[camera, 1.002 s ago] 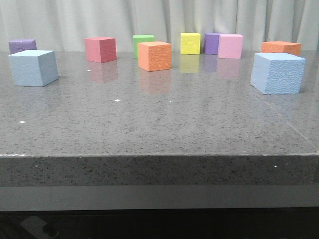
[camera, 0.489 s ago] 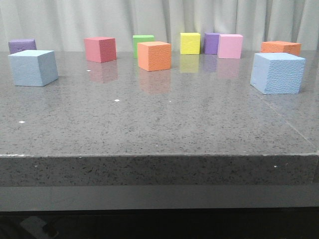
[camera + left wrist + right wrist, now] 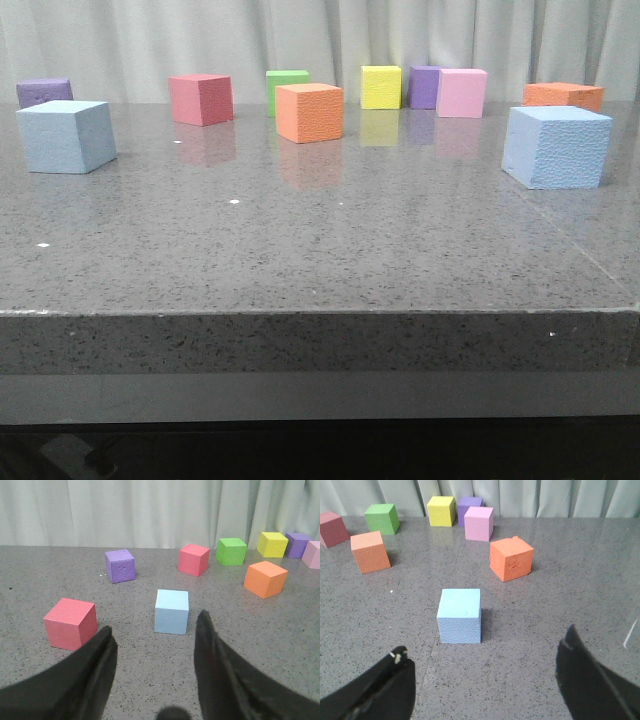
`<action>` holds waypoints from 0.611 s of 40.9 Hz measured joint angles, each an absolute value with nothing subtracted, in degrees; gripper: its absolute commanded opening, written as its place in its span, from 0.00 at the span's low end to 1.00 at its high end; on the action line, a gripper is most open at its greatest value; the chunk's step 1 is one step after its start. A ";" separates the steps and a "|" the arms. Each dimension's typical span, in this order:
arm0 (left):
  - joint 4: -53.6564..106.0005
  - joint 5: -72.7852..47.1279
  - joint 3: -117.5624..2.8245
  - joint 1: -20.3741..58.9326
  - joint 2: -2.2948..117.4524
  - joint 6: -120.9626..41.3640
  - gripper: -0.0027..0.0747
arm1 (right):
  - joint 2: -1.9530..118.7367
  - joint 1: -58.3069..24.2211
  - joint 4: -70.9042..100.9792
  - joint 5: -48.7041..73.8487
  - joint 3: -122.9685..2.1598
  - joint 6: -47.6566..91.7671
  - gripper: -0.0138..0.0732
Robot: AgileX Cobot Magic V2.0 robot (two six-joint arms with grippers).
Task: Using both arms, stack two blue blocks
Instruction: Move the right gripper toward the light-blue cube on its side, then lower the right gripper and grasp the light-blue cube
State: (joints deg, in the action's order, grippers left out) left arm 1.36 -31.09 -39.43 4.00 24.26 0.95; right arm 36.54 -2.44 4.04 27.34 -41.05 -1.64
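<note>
Two pale blue blocks sit on the grey table, far apart. One blue block (image 3: 66, 136) is at the far left, the other blue block (image 3: 557, 146) at the right. No gripper shows in the front view. In the left wrist view my left gripper (image 3: 155, 630) is open and empty, and the left blue block (image 3: 171, 611) lies on the table ahead of its fingers, apart from them. In the right wrist view my right gripper (image 3: 485, 652) is wide open and empty, with the right blue block (image 3: 460, 615) ahead of it, untouched.
Other cubes stand along the back: purple (image 3: 44, 93), red (image 3: 201, 98), green (image 3: 287, 85), orange (image 3: 309, 112), yellow (image 3: 381, 87), purple (image 3: 424, 87), pink (image 3: 461, 92), orange (image 3: 563, 95). A red cube (image 3: 70, 623) lies beside the left gripper's finger. The table's front edge (image 3: 320, 312) is near.
</note>
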 measured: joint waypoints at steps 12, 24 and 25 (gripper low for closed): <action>1.36 -30.99 -39.43 4.00 24.26 0.95 0.48 | 55.25 -7.73 4.40 35.67 -55.57 -1.50 0.86; 1.36 -30.99 -39.43 4.00 24.26 0.95 0.48 | 76.31 -9.90 3.46 39.66 -69.98 -1.14 0.86; 1.36 -30.99 -39.43 4.00 24.26 0.95 0.48 | 77.61 -9.90 3.31 40.27 -71.08 -1.14 0.86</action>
State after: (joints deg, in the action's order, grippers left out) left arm 1.36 -30.99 -39.43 4.00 24.26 0.95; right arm 77.61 -9.90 3.31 40.27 -71.08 -1.14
